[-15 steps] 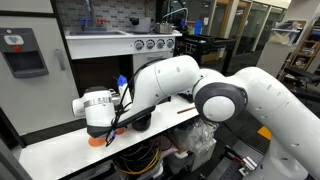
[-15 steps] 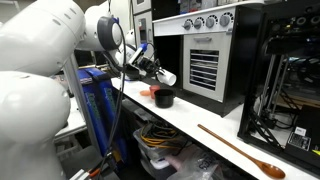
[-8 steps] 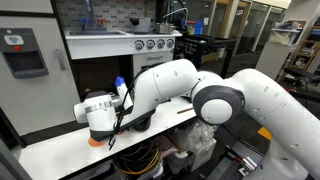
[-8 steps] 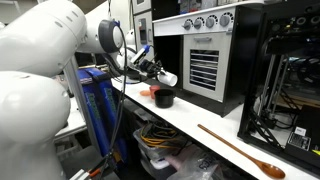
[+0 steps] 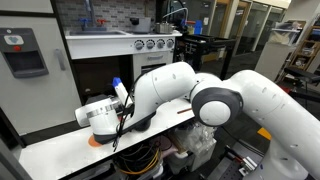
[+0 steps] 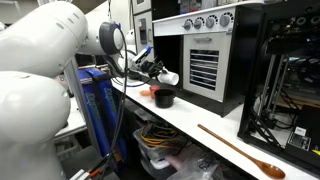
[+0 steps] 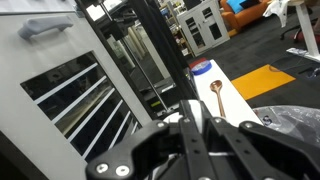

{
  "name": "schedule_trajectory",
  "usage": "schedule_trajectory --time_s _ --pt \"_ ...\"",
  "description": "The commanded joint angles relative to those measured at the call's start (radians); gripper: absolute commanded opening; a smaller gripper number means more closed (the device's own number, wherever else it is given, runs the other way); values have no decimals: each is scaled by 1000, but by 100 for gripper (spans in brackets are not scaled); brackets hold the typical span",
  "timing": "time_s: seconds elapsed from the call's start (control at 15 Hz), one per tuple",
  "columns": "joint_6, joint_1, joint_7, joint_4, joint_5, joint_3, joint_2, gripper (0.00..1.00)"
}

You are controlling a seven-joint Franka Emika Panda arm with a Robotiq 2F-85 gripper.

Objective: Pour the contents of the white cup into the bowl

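My gripper (image 6: 160, 73) is shut on the small white cup (image 6: 169, 77) and holds it tipped on its side just above the black bowl (image 6: 163, 98), which stands on the white table (image 6: 215, 118). In an exterior view my gripper (image 5: 104, 122) hangs low over the table and the arm hides most of the black bowl (image 5: 140, 124); the cup does not show there. In the wrist view the fingers (image 7: 195, 112) are closed round a white shape, the cup (image 7: 174, 118). The contents cannot be seen.
A salmon-red cup (image 6: 148, 94) stands beside the bowl, also seen under the gripper (image 5: 95, 141). A wooden spoon (image 6: 240, 152) lies further along the table (image 7: 216, 92). A toy oven unit (image 6: 203, 60) stands behind the bowl. The table edge is close.
The gripper has turned slightly further, with the white cup still in it over the bowl.
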Motion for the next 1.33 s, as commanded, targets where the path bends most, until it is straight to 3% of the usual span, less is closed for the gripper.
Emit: schedule_trajectory --time_s 0.0,1.27 --pt "-9 2 -68 -17 -44 4 1 2" --pt "11 19 -333 -116 -207 9 15 2"
